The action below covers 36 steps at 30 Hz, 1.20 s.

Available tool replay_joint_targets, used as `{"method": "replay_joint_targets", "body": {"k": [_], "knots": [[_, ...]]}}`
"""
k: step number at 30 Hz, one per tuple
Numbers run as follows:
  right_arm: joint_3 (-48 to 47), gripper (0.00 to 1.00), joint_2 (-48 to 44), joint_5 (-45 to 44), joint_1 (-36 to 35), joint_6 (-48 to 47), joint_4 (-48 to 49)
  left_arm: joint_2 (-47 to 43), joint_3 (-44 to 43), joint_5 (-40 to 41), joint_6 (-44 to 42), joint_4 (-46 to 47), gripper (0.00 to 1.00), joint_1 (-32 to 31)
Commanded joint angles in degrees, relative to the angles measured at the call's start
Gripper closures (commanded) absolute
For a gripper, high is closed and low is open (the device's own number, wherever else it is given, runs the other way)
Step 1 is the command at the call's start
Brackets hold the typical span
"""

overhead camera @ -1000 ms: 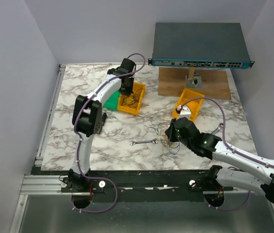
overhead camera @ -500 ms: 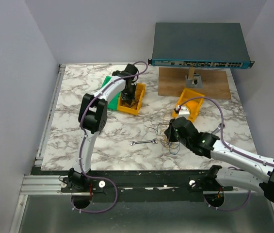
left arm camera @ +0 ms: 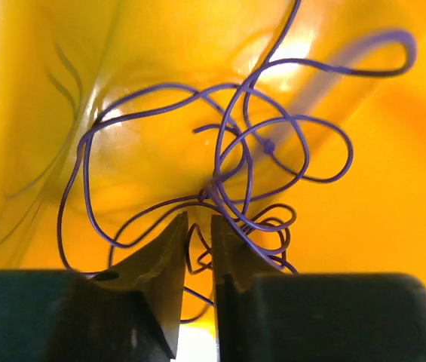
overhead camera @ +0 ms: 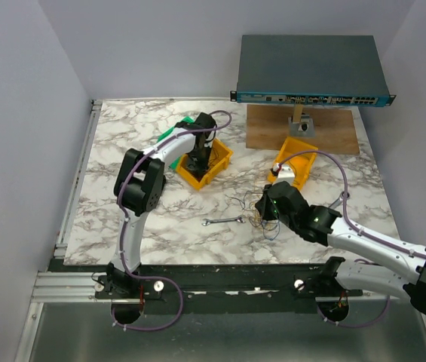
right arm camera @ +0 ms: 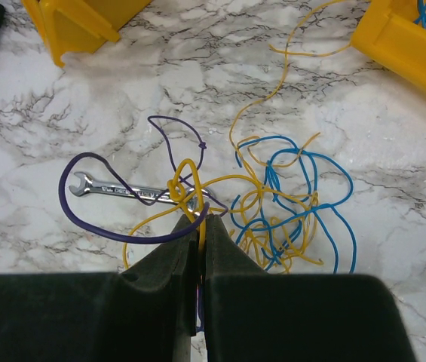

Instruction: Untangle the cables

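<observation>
Left tool (left arm camera: 197, 220) reaches down into a yellow bin (overhead camera: 224, 160) that sits askew on the marble desk (overhead camera: 122, 143), toward its left rear. Its jaws stand narrowly apart, a slim gap between the fingertips, and nothing is clamped. A loose purple cable (left arm camera: 273, 143) lies curled in loops on the bin floor just ahead, with one small loop showing in the gap. A green bin (overhead camera: 169, 134) peeks out from behind the yellow one.

The right tool (right arm camera: 200, 222) hangs low over the tangle of cables (overhead camera: 262, 217) in the middle of the desk. Its jaws are pressed almost together on a yellow cable (right arm camera: 186, 172), whose loop rises straight out of the fingertips. A second purple strand (right arm camera: 96, 219) sweeps across the tips and curves left around the head of a silver wrench (right arm camera: 122, 190), which lies flat under the knot. A blue cable (right arm camera: 326, 188) coils to the right of the tool, woven through more yellow loops, all resting on the desk. Another yellow bin (right arm camera: 401, 45) sits at the far right with blue wire inside.
</observation>
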<state>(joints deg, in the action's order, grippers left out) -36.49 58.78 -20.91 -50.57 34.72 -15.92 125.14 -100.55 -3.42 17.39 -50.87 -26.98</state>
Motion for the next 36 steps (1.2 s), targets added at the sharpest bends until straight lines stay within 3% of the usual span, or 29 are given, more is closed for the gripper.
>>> {"method": "replay_joint_targets", "body": {"k": [1,9,13,16,17,19,22,29,31,36], "knots": [[-1.35,0.99,-0.28,0.74,0.06,0.31,0.65,-3.79,-0.30,1.50,0.37,2.19,0.76,-0.61],[-3.15,0.99,2.40,4.04,0.03,-1.63,0.33,-11.60,-5.11,2.56,0.02,3.66,0.46,-0.61],[-5.19,0.96,5.83,14.57,0.03,-7.12,3.66,-20.38,1.53,1.39,0.97,8.34,0.36,-0.92],[-9.50,0.76,11.31,20.43,0.05,-10.06,3.67,-29.43,12.93,0.98,2.68,14.33,0.25,-1.72],[-10.98,0.59,12.93,22.08,0.01,-10.31,2.78,-33.41,16.76,0.90,3.35,16.71,0.23,-1.90],[-12.60,0.37,15.14,21.19,0.02,-9.55,1.49,-40.13,24.66,0.50,4.47,20.45,0.20,-2.28],[-11.71,0.22,14.25,19.07,0.02,-8.13,1.14,-49.43,36.26,-0.85,6.50,25.21,0.18,-2.72],[-4.72,0.19,3.30,10.60,0.02,-0.64,-6.31,-62.44,55.31,-5.90,10.30,34.56,0.18,-8.03],[-3.39,0.14,0.11,5.96,0.03,2.71,-10.61,-64.01,58.80,-6.22,11.29,37.92,0.19,-9.84],[-3.33,0.16,-0.22,-2.10,0.06,9.61,-18.71,-63.18,61.72,-7.54,11.00,46.27,0.21,-14.47]]}}
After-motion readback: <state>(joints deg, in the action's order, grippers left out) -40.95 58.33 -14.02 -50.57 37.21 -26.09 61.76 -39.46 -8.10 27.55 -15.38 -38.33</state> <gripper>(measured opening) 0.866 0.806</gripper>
